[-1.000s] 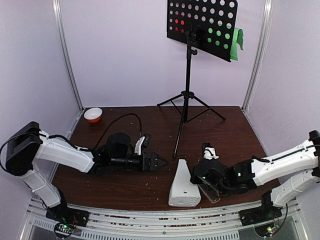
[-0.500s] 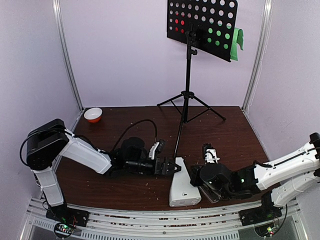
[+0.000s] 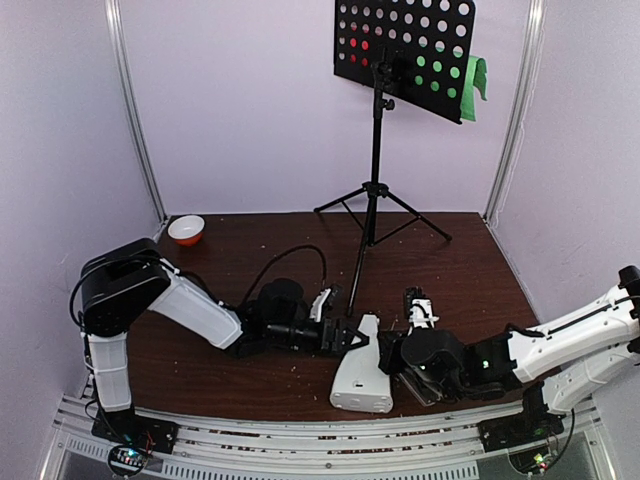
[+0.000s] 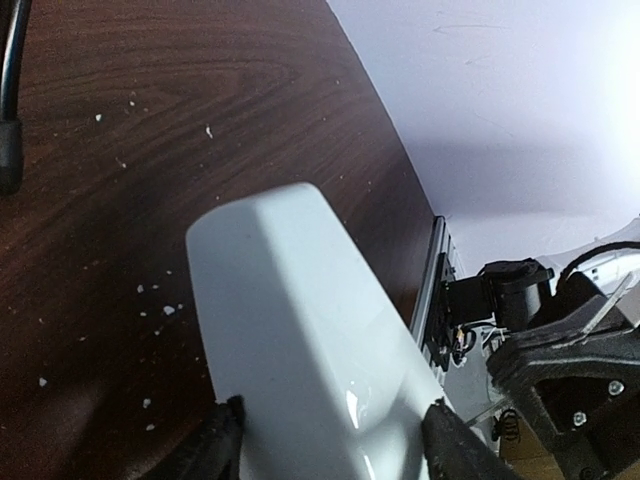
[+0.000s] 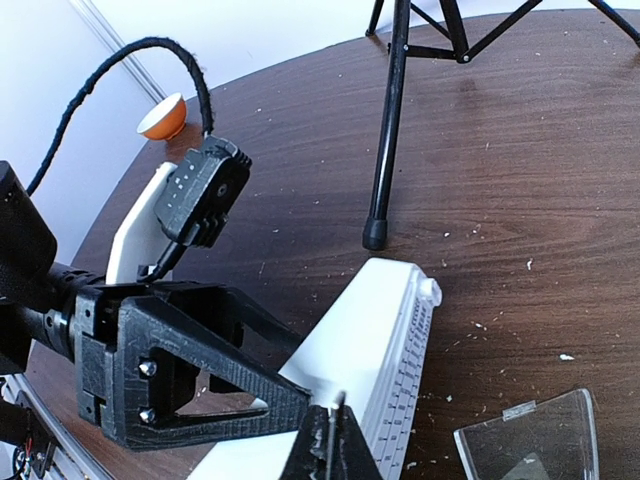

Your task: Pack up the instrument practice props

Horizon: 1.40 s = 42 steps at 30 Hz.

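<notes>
The white pyramid metronome (image 3: 360, 372) lies near the table's front edge. My left gripper (image 3: 345, 335) is shut on its upper part, and in the left wrist view (image 4: 335, 440) a finger (image 4: 222, 435) presses on each side of the white body (image 4: 300, 330). My right gripper (image 3: 397, 355) is shut, its tips (image 5: 328, 440) against the metronome's side (image 5: 370, 330). The clear cover (image 5: 525, 445) lies flat on the table beside it. The black music stand (image 3: 377, 150) stands at the back, with red (image 3: 360, 45) and green (image 3: 478, 75) pages behind its perforated desk.
A small orange-and-white bowl (image 3: 186, 229) sits at the back left corner, also seen in the right wrist view (image 5: 162, 116). A stand leg (image 5: 390, 130) comes down just behind the metronome. A black cable (image 3: 285, 262) loops over the left arm. Crumbs dot the brown table (image 3: 470, 265).
My left arm has reached right and closed on the metronome's top. The metronome has turned and its base has slid slightly left. My right gripper has barely moved.
</notes>
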Tool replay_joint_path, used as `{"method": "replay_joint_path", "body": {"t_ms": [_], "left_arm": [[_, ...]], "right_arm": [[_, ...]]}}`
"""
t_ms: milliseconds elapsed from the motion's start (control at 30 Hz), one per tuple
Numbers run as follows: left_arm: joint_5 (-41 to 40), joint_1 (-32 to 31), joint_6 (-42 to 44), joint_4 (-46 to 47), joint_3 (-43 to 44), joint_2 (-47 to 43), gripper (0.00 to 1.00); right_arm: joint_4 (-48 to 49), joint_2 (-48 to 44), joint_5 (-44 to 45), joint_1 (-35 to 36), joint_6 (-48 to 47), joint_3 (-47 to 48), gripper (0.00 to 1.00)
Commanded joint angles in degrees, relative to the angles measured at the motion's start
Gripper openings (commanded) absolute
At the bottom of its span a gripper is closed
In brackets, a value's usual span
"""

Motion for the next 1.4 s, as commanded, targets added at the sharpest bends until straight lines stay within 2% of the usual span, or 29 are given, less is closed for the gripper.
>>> {"method": "replay_joint_path", "body": {"t_ms": [0, 100, 167, 300, 500, 1000, 1367], "left_arm": [[3.8, -1.2, 0.0, 7.6, 0.8, 0.1, 0.58], [4.3, -1.2, -1.0, 10.3, 0.1, 0.0, 0.54], [4.4, -1.2, -1.5, 11.4, -0.5, 0.1, 0.55], [4.6, -1.2, -1.8, 10.0, -0.6, 1.0, 0.76], [6.7, -1.2, -6.0, 15.8, -1.2, 2.2, 0.87], [4.9, -0.9, -6.8, 12.2, -1.0, 3.7, 0.89], [5.8, 0.2, -10.5, 21.1, -1.8, 5.2, 0.89]], "right_arm": [[5.1, -1.1, 2.3, 0.4, 0.6, -0.3, 0.00], [5.7, -1.3, 2.6, 0.4, 0.6, -0.8, 0.00], [5.8, -1.5, 2.9, 0.4, 0.9, -0.9, 0.00], [7.4, -2.8, 3.0, 0.5, 0.8, -2.3, 0.00], [14.2, -5.3, 2.2, 0.6, -1.6, -6.0, 0.00], [19.9, -9.3, 2.3, 0.7, -4.5, -9.6, 0.00], [25.4, -12.1, 0.9, 0.8, -6.3, -12.7, 0.00]]}}
